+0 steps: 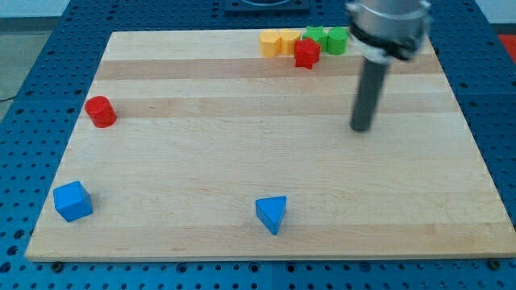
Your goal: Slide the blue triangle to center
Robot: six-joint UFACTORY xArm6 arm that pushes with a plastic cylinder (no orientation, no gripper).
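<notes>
The blue triangle [272,213] lies near the bottom edge of the wooden board [242,153], a little right of its middle line. My tip [361,127] rests on the board in the upper right part, well above and to the right of the blue triangle, far from it. The rod rises from the tip to the arm's grey end at the view's top.
A blue cube [72,200] sits at the bottom left. A red cylinder [101,111] sits at the left. At the top edge stand an orange block [270,43], a yellow block [288,40], a red star-like block [306,53], and two green blocks [315,36] [337,39].
</notes>
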